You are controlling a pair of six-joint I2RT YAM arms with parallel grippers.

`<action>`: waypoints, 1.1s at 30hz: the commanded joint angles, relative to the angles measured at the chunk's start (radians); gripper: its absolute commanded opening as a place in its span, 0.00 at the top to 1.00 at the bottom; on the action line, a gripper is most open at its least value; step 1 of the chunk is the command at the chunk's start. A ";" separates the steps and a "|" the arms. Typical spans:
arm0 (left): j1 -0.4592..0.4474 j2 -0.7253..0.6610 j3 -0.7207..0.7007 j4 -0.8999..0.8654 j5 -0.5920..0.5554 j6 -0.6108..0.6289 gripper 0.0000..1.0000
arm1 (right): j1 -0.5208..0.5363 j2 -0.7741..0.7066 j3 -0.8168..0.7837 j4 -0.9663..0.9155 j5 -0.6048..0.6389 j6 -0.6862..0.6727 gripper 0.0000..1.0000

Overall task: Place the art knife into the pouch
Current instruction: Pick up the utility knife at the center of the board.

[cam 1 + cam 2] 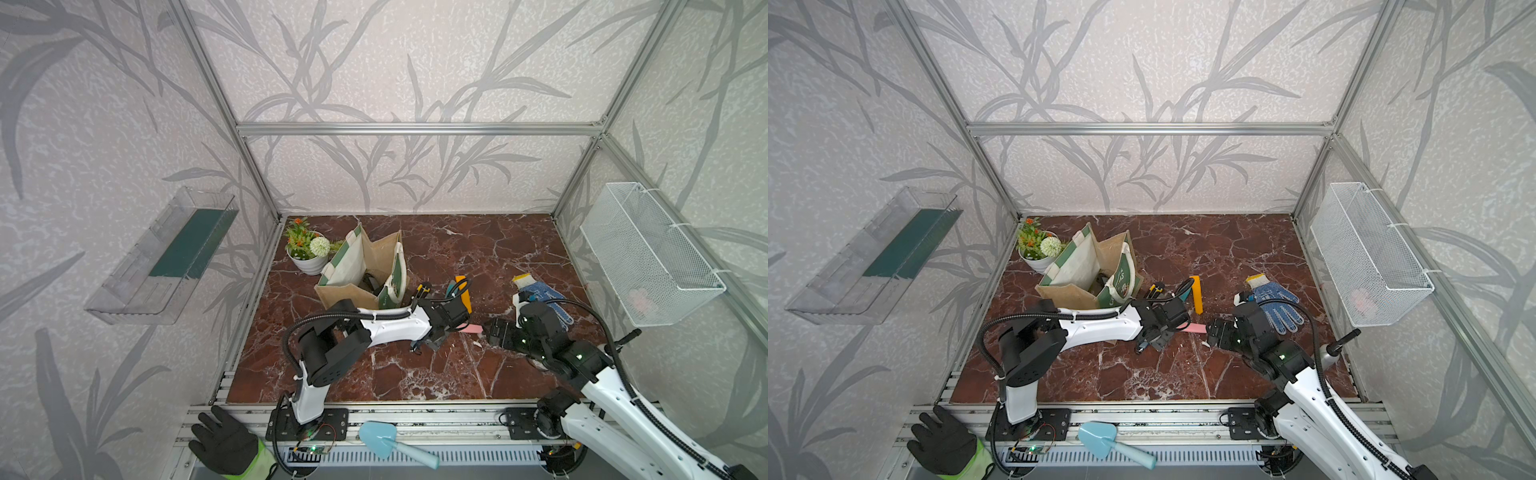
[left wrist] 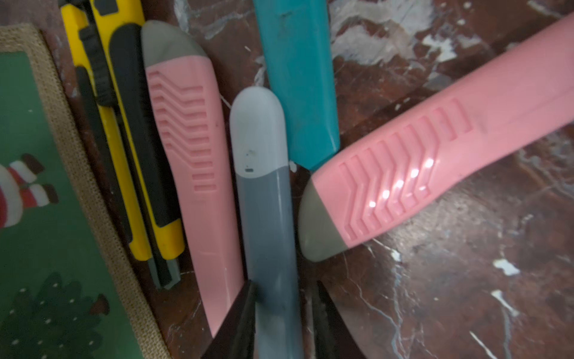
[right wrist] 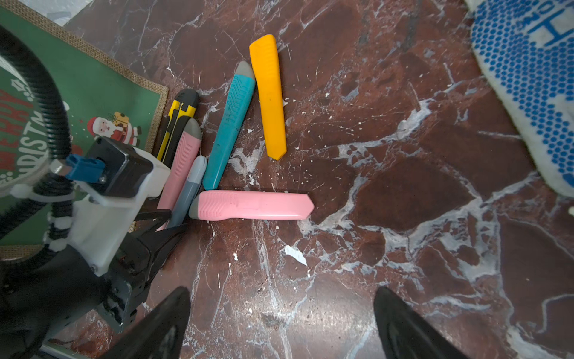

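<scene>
The pouch [image 1: 357, 266] stands open at the back left, its green Santa panel [image 3: 93, 93] facing the knives. Several art knives lie beside it on the marble. A grey one [image 2: 264, 202] lies between a pink one [image 2: 186, 140] and a teal one [image 2: 298, 77]. My left gripper [image 2: 284, 289] is down over them, part open around the grey art knife's rear end, which still rests on the table. A second pink knife [image 3: 254, 206] lies across in front. My right gripper [image 3: 281, 298] hovers open over bare marble just right of the pile, holding nothing.
A yellow-and-black knife [image 2: 124, 124] lies against the pouch, and an orange one [image 3: 268, 93] lies farther out. A blue-dotted glove [image 1: 544, 299] lies behind my right arm. A flower pot [image 1: 307, 249] sits at the back left, and a white wire basket [image 1: 648, 257] hangs on the right wall.
</scene>
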 commanded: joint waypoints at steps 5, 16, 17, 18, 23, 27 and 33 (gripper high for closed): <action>-0.003 0.041 0.000 -0.012 -0.059 -0.036 0.70 | -0.017 -0.005 0.007 -0.006 0.001 -0.006 0.07; -0.001 0.085 0.012 -0.029 -0.041 -0.030 0.79 | -0.039 0.010 0.004 0.007 -0.021 -0.002 0.07; -0.001 0.091 0.018 -0.035 -0.041 -0.030 0.79 | -0.038 0.012 0.004 0.009 -0.022 -0.002 0.07; -0.001 0.095 0.021 -0.036 -0.039 -0.028 0.81 | -0.038 0.012 0.003 0.010 -0.022 0.001 0.07; 0.001 0.075 0.028 -0.042 -0.043 -0.028 0.84 | -0.041 0.016 0.003 0.010 -0.025 -0.001 0.07; 0.000 0.033 0.042 -0.066 -0.065 -0.019 0.87 | -0.041 0.021 0.003 0.011 -0.021 -0.008 0.07; 0.000 -0.001 0.097 -0.121 -0.094 -0.013 0.93 | -0.041 0.049 0.001 0.033 -0.021 -0.036 0.07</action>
